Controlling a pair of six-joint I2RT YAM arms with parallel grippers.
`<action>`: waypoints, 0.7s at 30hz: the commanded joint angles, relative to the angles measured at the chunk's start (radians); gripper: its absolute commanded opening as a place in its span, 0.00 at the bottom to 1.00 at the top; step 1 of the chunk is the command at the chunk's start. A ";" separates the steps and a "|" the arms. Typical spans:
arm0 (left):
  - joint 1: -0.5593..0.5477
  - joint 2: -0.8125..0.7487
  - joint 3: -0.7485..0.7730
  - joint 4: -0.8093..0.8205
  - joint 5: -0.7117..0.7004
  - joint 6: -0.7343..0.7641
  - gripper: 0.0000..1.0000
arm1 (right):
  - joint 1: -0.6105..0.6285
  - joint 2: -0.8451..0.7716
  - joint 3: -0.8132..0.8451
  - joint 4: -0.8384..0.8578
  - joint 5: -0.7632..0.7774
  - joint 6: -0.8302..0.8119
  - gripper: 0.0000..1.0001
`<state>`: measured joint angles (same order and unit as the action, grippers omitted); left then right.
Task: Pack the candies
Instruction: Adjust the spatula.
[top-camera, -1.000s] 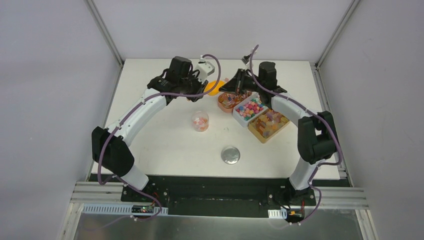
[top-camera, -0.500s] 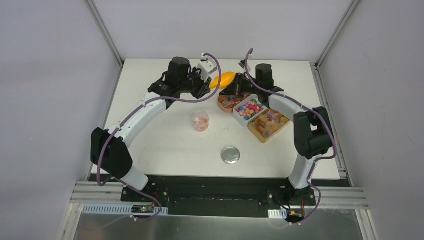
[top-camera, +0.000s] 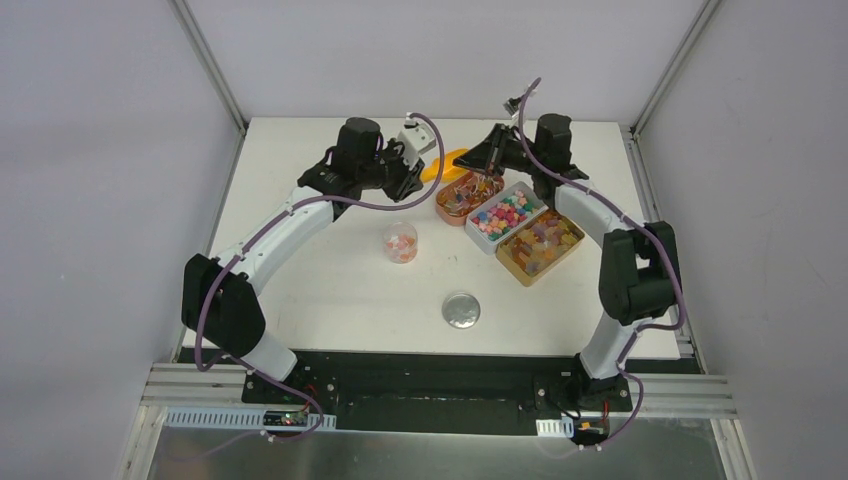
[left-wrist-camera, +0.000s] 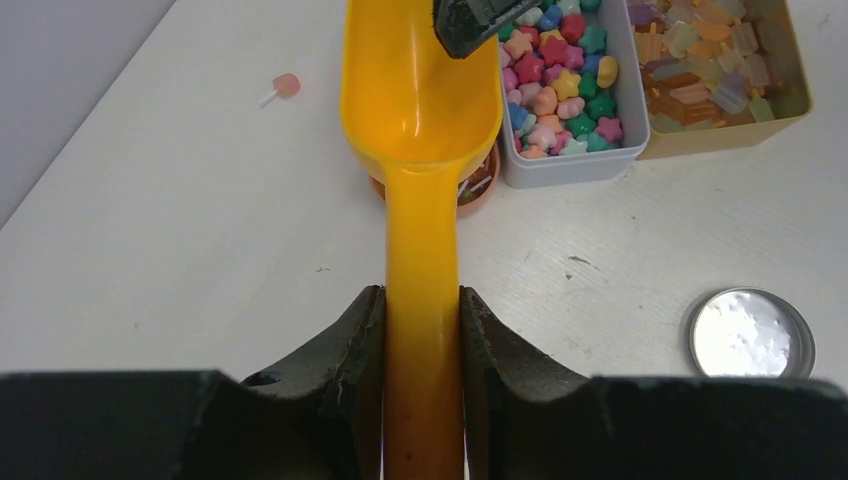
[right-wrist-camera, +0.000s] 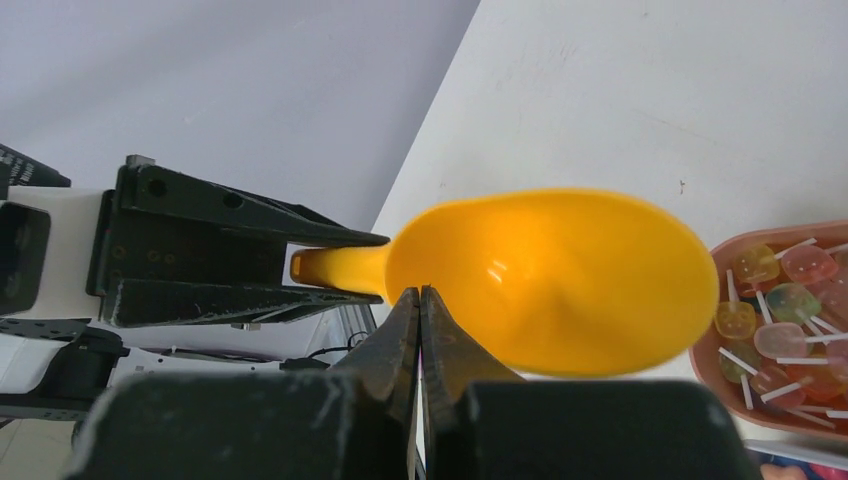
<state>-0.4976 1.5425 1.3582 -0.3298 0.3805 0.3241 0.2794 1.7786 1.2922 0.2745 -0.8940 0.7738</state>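
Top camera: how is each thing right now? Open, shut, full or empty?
Orange-yellow plastic scoop: held by its handle, bowl empty.
Left gripper: shut on the scoop.
Right gripper: shut, holding nothing.
Small clear plastic cup: open, some candies inside.
Round silver lid: off, flat on the table.
Brown tray, white tray, amber tray: uncovered, full of sweets.

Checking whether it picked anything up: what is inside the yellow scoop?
The scoop looks empty: only bare yellow plastic shows. The right gripper covers part of its far end.
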 joint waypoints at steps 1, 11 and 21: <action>-0.006 -0.019 0.026 0.040 0.068 -0.017 0.00 | 0.004 0.023 0.025 0.100 0.002 0.051 0.00; -0.006 0.042 0.087 0.132 0.092 -0.074 0.00 | 0.000 0.063 -0.050 0.025 0.085 -0.058 0.00; -0.006 0.106 0.108 0.138 0.026 -0.007 0.00 | -0.067 0.058 0.016 -0.006 0.148 -0.067 0.02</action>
<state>-0.4980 1.6371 1.4128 -0.2707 0.4324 0.2775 0.2611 1.8488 1.2465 0.2798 -0.8055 0.7349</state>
